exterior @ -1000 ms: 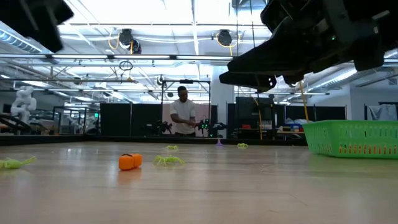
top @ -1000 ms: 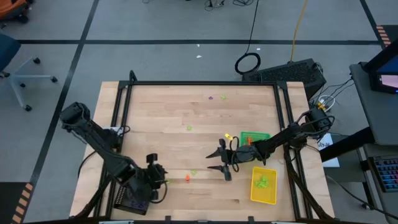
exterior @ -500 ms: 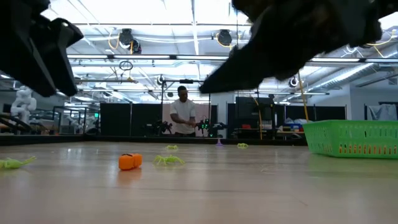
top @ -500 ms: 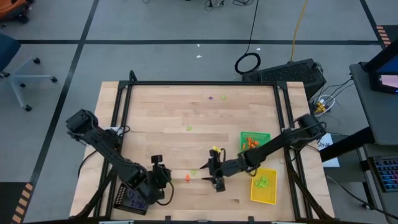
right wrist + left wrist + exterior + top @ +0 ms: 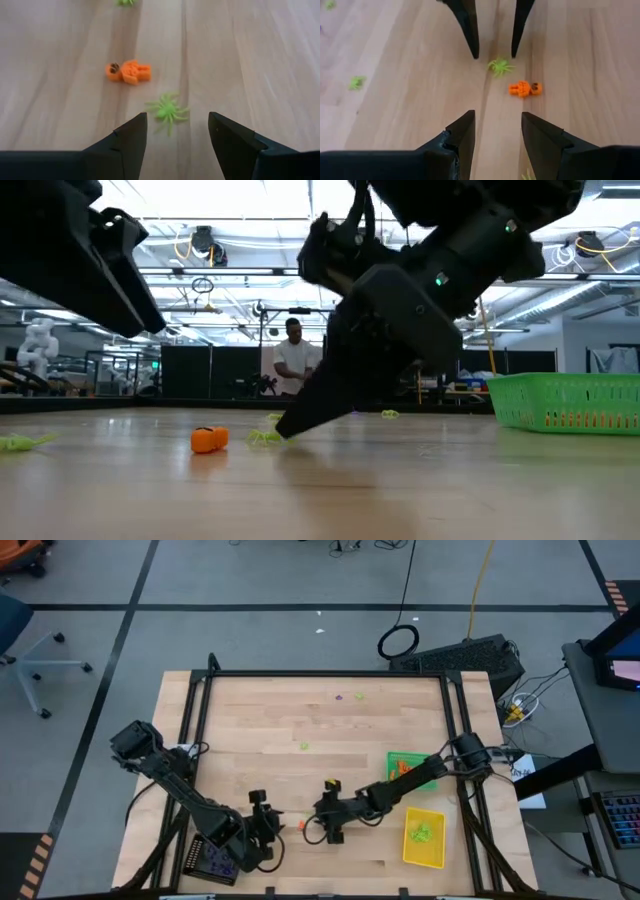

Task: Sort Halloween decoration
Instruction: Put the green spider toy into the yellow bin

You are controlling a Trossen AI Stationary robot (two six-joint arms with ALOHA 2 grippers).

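Note:
The Halloween decoration lies loose on the wooden table. An orange figure point(image 5: 128, 71) and a lime green spider point(image 5: 167, 111) sit side by side near the table's front middle, seen also as the figure point(image 5: 525, 89) and the spider point(image 5: 499, 66). My right gripper point(image 5: 177, 125) is open and slants down, its fingers standing on either side of the spider, close above the table. My left gripper point(image 5: 497, 125) is open too, facing these trinkets from the left, a little short of them. In the high view the left gripper point(image 5: 272, 825) and right gripper point(image 5: 322, 825) flank the figure point(image 5: 300, 825).
A green tray point(image 5: 408, 765) and a yellow tray point(image 5: 423, 837) stand at the right, a black tray point(image 5: 210, 860) at the front left. More trinkets lie at the far side point(image 5: 340, 696) and mid-table point(image 5: 304, 746). A person point(image 5: 295, 360) stands in the room behind.
My right gripper has gone from beside the green tray toward the table's left and near edge, sunk, and tipped its fingers down over the green spider. My left gripper has come down and a little toward the right, nearer the orange figure. The trinkets have not moved.

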